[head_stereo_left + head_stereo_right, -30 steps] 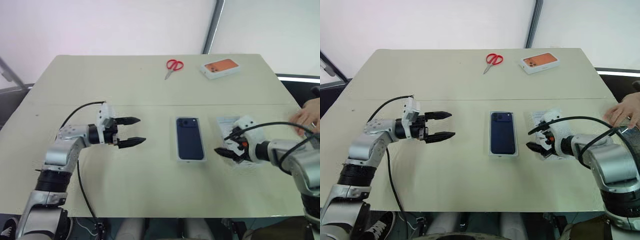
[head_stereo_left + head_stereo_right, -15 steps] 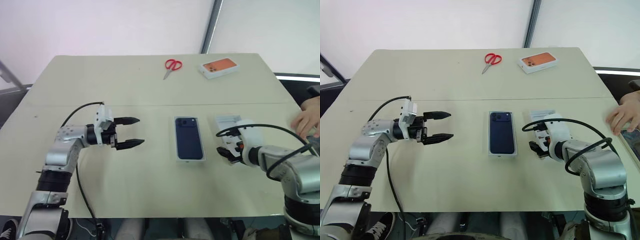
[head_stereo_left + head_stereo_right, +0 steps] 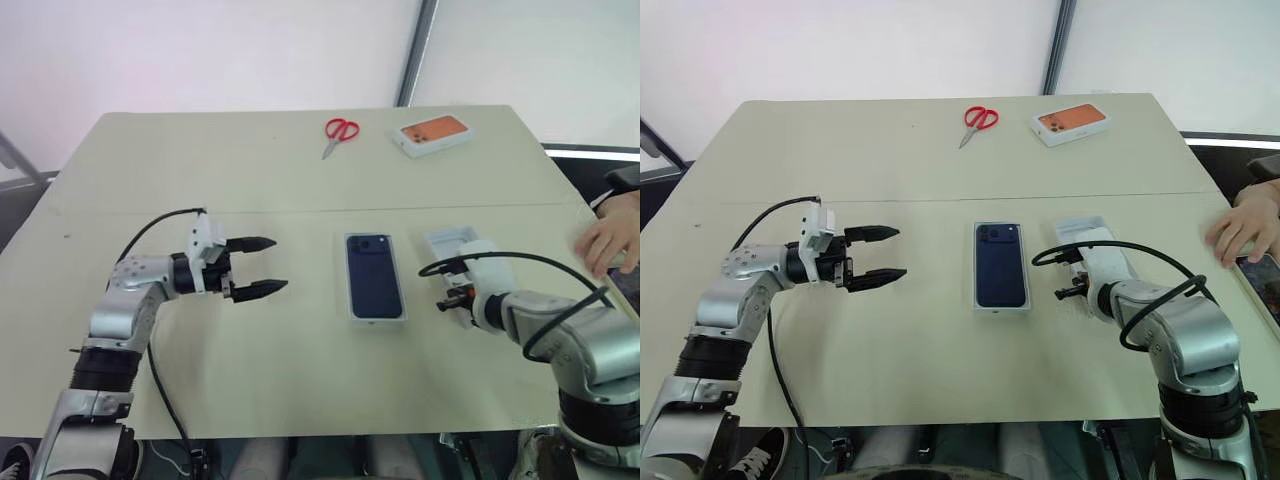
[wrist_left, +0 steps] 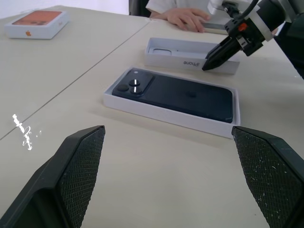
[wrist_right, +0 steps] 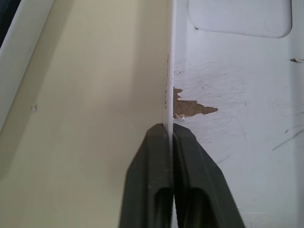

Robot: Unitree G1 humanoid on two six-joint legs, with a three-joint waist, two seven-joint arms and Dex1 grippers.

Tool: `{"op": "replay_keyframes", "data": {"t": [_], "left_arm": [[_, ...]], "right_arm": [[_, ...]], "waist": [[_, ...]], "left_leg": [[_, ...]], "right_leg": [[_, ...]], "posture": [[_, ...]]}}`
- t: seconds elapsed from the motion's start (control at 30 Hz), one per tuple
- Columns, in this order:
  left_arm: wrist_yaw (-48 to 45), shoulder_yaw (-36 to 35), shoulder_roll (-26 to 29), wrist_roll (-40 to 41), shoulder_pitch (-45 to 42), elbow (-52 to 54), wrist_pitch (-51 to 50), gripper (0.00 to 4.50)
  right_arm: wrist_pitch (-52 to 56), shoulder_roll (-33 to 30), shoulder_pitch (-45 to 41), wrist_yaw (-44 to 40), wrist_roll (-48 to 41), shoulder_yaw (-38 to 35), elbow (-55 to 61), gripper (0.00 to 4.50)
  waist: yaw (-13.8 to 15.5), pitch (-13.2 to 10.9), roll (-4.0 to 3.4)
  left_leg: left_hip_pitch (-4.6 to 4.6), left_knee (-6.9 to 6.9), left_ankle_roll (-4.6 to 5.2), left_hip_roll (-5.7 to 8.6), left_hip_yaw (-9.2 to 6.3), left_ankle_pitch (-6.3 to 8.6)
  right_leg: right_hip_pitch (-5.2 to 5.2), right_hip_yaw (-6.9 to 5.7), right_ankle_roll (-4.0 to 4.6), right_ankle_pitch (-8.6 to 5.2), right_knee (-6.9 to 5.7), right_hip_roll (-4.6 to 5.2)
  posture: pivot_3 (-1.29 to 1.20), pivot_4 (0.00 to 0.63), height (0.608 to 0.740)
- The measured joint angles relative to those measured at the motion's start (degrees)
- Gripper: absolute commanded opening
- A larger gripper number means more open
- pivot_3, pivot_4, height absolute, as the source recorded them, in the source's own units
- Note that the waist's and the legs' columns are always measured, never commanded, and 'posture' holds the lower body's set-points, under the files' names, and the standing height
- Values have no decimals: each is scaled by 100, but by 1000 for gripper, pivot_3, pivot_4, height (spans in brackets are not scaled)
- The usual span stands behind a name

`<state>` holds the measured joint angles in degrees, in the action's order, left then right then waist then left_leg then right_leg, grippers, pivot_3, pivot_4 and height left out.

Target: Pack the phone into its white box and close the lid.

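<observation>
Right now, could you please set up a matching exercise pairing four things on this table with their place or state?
Things:
1. phone
2. lid
3. scissors
4. left gripper

Place or state:
A. far side of the table, red handles
B. open, holding nothing
C. lying in the white box, camera side up
D. inside facing up, one wall pinched by the right gripper

Pairs: 1-C, 2-D, 3-A, 4-B
</observation>
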<state>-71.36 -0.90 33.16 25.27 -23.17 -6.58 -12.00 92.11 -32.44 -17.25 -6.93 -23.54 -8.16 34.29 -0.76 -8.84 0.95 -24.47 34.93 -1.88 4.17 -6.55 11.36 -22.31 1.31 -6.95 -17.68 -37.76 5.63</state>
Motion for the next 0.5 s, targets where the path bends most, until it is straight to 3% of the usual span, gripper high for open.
{"op": "replay_keyframes", "data": {"t": [0.17,0.37,0.43,0.5], "left_arm": [[62,-2,15,10,0,4,-31,4500],[216,-11,16,46,-148,-24,-382,4500],[382,-61,-74,65,-266,-167,-469,4500],[532,-86,-179,65,-354,-325,-495,4500]], "right_arm": [[1,273,-68,236,59,-49,-70,64],[-3,698,-862,348,203,-330,-590,64],[-32,1035,-1288,181,134,-795,-801,64],[-95,1865,-1993,-89,-172,-1696,-933,64]], "waist": [[-6,4,7],[-11,-7,-10],[-15,-7,-10],[-51,-10,-16]], "left_leg": [[5,4,0,-1,0,0],[0,-6,0,-1,4,0],[0,-3,1,-1,6,0],[1,-3,1,-3,10,0]], "right_leg": [[6,0,0,0,-1,-2],[-15,4,-1,-2,-15,-3],[-14,5,-1,-1,-18,-3],[-19,8,-1,-1,-26,-6]], "posture": [[0,150,740],[0,150,740],[0,150,740],[0,150,740]]}}
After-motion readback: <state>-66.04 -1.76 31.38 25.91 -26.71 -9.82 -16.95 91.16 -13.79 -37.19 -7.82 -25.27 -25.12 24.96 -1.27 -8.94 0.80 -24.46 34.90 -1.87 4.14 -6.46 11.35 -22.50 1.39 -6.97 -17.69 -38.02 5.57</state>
